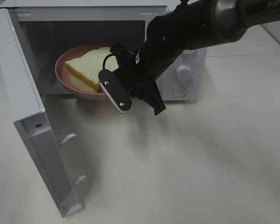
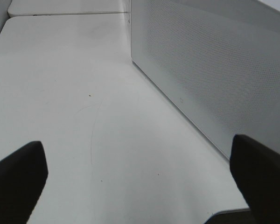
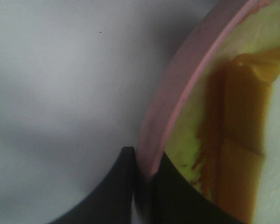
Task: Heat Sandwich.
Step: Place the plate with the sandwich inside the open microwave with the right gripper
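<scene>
Sandwich (image 1: 86, 68): white bread w/ golden crust, flat on pink plate (image 1: 59, 74), microwave (image 1: 183, 74) mouth.

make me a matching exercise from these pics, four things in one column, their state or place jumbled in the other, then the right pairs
Things
1. sandwich
2. pink plate
3. microwave door
4. left gripper

States or places
a. swung open
b. jaws wide apart, holding nothing, over the bare table
c. lying on the plate
d. rim clamped by the right gripper

Pairs: 1-c, 2-d, 3-a, 4-b
</scene>
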Action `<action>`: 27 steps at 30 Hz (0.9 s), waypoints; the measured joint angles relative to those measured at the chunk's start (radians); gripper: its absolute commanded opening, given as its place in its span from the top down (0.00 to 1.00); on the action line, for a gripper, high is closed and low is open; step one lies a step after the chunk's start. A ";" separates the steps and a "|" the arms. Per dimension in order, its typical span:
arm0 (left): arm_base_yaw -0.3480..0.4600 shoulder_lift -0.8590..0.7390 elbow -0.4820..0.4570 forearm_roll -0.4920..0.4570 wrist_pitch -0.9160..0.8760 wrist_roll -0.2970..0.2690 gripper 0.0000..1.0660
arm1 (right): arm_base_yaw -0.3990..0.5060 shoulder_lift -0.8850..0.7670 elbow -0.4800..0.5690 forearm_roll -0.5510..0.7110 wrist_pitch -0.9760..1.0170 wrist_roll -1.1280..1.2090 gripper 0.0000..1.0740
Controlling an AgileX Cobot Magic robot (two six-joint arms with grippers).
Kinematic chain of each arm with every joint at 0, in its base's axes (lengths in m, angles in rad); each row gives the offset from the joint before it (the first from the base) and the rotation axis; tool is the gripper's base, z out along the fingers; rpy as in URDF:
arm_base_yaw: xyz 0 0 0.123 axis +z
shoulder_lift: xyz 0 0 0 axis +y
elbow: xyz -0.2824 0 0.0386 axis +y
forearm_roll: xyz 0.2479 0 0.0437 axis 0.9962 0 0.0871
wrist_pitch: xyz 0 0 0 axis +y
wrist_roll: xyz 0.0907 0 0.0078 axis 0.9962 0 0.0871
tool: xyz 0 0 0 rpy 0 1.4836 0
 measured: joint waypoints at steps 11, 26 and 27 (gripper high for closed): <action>0.000 0.000 0.000 0.000 0.000 0.000 0.06 | 0.002 0.110 -0.212 -0.114 0.106 0.180 1.00; 0.000 0.000 0.000 0.000 0.000 0.000 0.06 | 0.002 0.249 -0.418 -0.123 0.163 0.202 0.99; 0.000 0.000 0.000 0.000 0.000 0.000 0.06 | 0.002 0.259 -0.434 -0.124 0.168 0.207 0.99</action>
